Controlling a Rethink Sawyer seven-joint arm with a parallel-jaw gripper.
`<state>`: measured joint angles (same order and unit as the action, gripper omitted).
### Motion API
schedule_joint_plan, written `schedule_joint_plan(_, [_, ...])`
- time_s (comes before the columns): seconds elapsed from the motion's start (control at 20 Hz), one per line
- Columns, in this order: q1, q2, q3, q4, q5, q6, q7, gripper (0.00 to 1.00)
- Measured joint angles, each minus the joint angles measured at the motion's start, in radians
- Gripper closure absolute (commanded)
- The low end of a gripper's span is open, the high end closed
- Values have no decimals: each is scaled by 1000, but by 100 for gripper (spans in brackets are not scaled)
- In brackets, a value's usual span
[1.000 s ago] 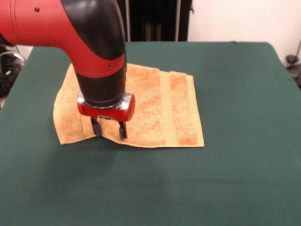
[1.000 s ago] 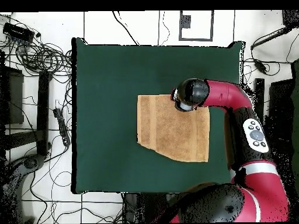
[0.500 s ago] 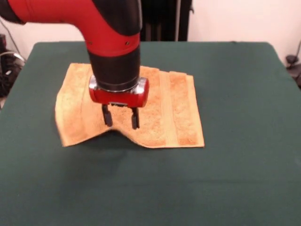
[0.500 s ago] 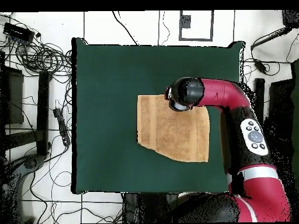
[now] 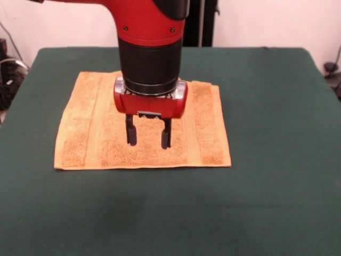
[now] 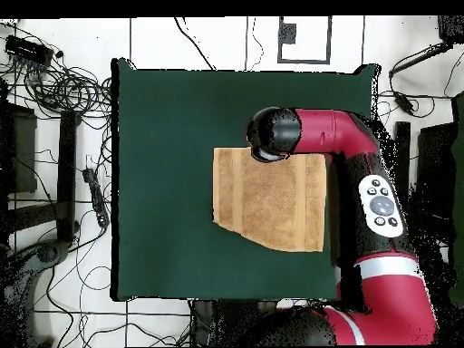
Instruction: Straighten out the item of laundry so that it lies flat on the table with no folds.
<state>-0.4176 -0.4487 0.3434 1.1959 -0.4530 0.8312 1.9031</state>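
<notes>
The item of laundry (image 5: 96, 133) is a golden-orange towel spread out on the green table (image 5: 266, 202), with its near edge straight and woven bands running front to back. In the overhead view the towel (image 6: 272, 204) is a rectangle, except that its lower left corner is cut at a slant. My gripper (image 5: 148, 137) hangs open just above the towel's middle, close to the near edge, with nothing between its fingers. In the overhead view the arm's black wrist (image 6: 272, 134) covers the gripper at the towel's top edge.
Green cloth lies bare all round the towel, widest towards the right side in the front view. Cables and stands (image 6: 54, 82) lie on the floor beyond the table's edges.
The gripper has risen and moved right from the towel's near left part. The raised, drawn-in near left edge has dropped and now lies flat and square.
</notes>
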Motion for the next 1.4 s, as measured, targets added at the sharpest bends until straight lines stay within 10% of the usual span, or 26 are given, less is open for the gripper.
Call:
schedule_joint_plan(0.8, [2, -132, -59, 147, 49, -98, 0, 0])
schedule_joint_plan(1.4, [10, -212, -147, 430, 325, -124, 85, 0])
